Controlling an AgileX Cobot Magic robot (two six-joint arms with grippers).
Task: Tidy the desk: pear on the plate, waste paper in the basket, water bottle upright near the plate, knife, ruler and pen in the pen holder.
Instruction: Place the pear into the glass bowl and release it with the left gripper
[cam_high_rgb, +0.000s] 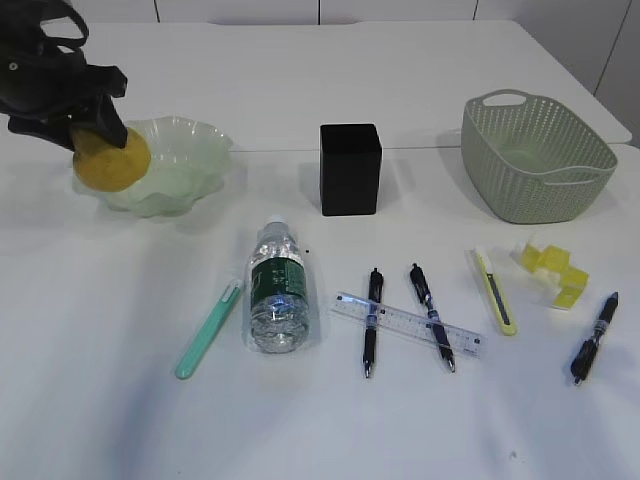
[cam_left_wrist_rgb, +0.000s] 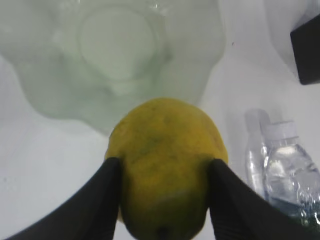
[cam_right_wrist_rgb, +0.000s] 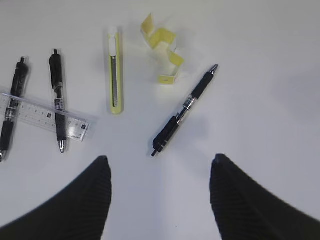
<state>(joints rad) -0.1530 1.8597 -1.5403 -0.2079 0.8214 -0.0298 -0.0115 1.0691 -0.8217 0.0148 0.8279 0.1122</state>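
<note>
1. upper left of the exterior view: left gripper (cam_high_rgb: 95, 135) clamps the pear (cam_high_rgb: 110, 158) over the plate's (cam_high_rgb: 190, 150) left rim.
2. centre: bottle (cam_high_rgb: 276, 290) lies flat, holder (cam_high_rgb: 350, 168) behind it.
3. right: basket (cam_high_rgb: 535, 155) upper right, paper (cam_high_rgb: 550, 270) below it.
4. right gripper (cam_right_wrist_rgb: 160, 195) spread wide above a pen (cam_right_wrist_rgb: 184, 110).

White table (cam_high_rgb: 420, 90) under scattered stationery

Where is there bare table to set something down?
Bare: the front edge below the ruler, and between the plate and black holder. Crowded: from the bottle across to the yellow paper.
</note>
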